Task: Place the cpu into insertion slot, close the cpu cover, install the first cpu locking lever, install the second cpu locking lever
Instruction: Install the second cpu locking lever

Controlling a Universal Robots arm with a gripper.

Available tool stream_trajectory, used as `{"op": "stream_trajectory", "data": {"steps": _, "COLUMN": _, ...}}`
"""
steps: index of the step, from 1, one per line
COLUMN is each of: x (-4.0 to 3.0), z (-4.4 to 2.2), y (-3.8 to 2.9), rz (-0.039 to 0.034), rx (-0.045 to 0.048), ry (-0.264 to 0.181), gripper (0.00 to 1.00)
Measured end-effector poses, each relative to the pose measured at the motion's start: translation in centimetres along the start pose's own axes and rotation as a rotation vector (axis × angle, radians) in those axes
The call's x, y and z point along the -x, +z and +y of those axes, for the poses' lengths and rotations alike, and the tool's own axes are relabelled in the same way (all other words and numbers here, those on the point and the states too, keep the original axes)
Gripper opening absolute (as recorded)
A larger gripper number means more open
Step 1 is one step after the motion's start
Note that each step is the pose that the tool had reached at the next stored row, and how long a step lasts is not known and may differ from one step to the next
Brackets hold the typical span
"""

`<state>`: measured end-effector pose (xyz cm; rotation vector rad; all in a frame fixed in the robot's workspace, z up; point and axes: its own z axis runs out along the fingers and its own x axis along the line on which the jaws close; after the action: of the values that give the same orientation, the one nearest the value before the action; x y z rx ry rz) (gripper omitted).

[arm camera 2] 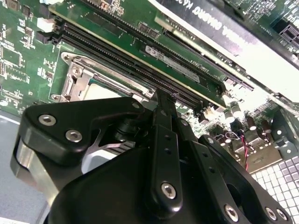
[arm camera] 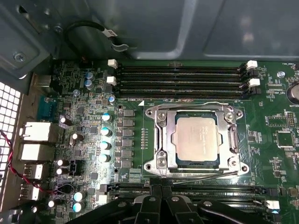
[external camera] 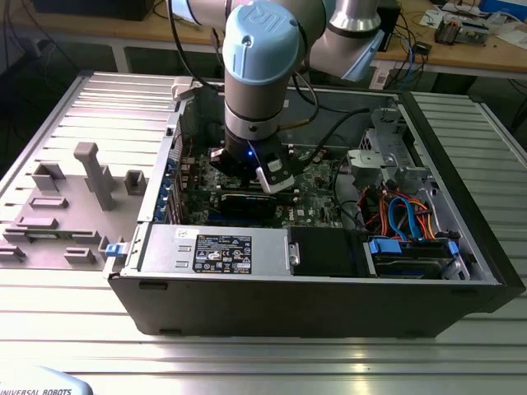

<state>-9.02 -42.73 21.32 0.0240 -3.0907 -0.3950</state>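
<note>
Looks nearly done, going by the first wrist view. Shows the cpu [arm camera: 196, 140] lying flat in its socket, just past the tips of the gripper [arm camera: 161, 189] and not touching them. Shows the cpu cover [arm camera: 161, 140] folded down around the chip, with the grey top peeking through the window. Shows one thin wire lever [arm camera: 187, 106] lying low along the far side of the cover and a second wire lever [arm camera: 196, 176] lying low along the near side, right by the fingertips. Cannot tell if both levers are hooked under their catches, so maybe a little locking left to do. Has the gripper pinched shut, with nothing seen between the fingers. Hangs low over the green motherboard [arm camera: 280, 177], inside the open computer case [external camera: 329, 304], with the long memory slots [arm camera: 182, 77] beyond the socket and a long black card [external camera: 247, 202] close beside the gripper. Rests the case on a ribbed metal table [external camera: 247, 362]. Has a grey parts tray [external camera: 82, 189] well off to the exterior view's left of the gripper, and a wooden bench [external camera: 461, 49] with wires and small parts far behind the arm.
</note>
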Motion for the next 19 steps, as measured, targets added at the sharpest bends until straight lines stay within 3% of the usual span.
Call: {"op": "stream_trajectory", "data": {"steps": 19, "x": -0.63, "z": -0.31, "y": 1.24, "rz": -0.0037, "rx": 0.0465, "ry": 0.011, "gripper": 0.11}}
